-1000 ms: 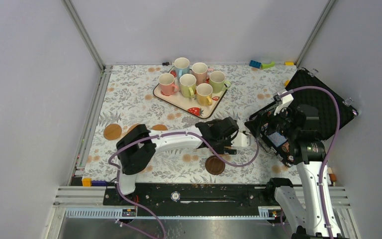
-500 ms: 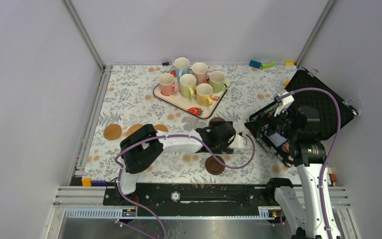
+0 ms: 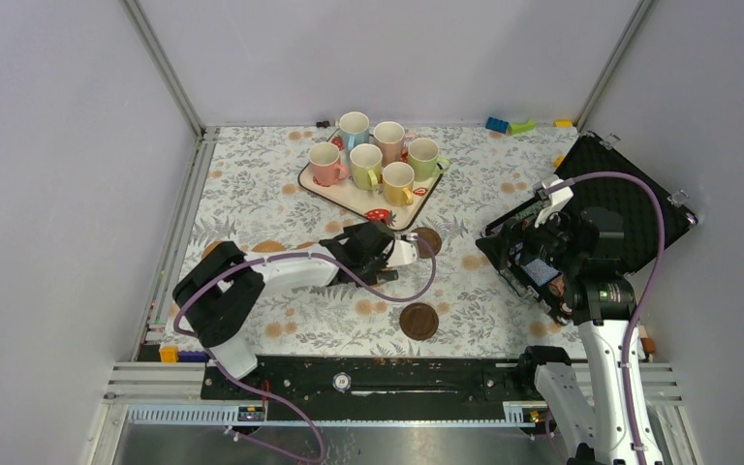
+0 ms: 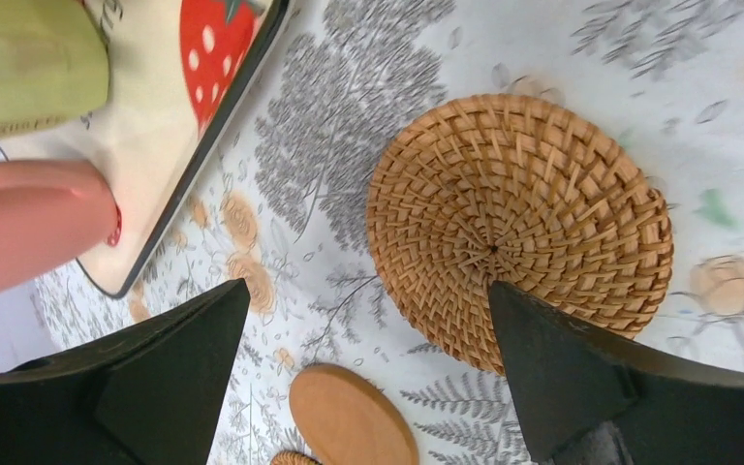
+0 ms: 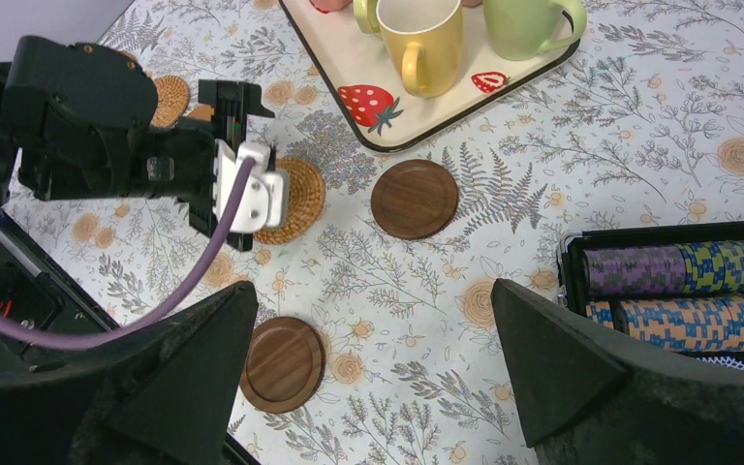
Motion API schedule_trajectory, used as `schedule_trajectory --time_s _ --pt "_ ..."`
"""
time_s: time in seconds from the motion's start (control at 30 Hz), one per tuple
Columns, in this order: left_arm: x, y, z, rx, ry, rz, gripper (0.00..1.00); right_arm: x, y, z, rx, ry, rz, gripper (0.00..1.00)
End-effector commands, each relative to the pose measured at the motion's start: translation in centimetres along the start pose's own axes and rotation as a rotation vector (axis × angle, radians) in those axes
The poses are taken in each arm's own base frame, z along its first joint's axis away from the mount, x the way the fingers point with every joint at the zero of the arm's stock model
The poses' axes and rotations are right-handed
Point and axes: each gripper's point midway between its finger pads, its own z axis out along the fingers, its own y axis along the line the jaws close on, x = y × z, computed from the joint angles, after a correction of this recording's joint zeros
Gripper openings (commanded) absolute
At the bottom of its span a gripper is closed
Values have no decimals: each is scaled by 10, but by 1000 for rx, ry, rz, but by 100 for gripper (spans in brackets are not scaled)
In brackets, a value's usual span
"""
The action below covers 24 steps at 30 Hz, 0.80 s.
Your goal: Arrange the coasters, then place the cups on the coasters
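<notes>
Right wrist: left jaws gape empty over woven coaster (image 5: 302, 199) beside strawberry tray (image 5: 344, 58); right jaws empty, wide

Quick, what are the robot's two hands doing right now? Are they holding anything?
Left hand: open, holding nothing, over a woven coaster.
Right hand: open, holding nothing.

Six pastel cups (image 3: 365, 165) stand upright, clustered on the strawberry tray (image 5: 344, 53), while a woven coaster (image 4: 518, 228), a tan coaster (image 4: 354, 417), a dark brown coaster (image 5: 414, 199) and a second dark brown coaster (image 5: 283, 363) lie flat on the tablecloth.
</notes>
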Motion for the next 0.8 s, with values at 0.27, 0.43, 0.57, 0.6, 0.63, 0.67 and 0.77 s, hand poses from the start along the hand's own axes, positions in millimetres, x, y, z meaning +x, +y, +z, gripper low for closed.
schedule_trajectory --time_s 0.27,0.43,0.57,0.6,0.63,0.67,0.77 --pt "58 8 19 18 144 -47 99 -10 4 -1 -22 -40 -22 100" --pt "60 8 15 20 138 -51 99 -10 4 -1 -24 -41 -22 100" --pt "63 12 12 13 141 -54 99 -9 4 -1 -26 -38 -20 100" --pt "64 12 12 14 143 -57 99 -9 5 -1 -26 -39 -19 100" --pt "65 11 11 17 144 -58 99 -10 4 -1 -25 -39 -20 100" --pt "66 11 11 19 145 -60 99 -10 4 -1 -24 -41 -20 100" --pt "68 10 9 22 149 -55 99 -10 4 -1 -24 -42 -20 100"
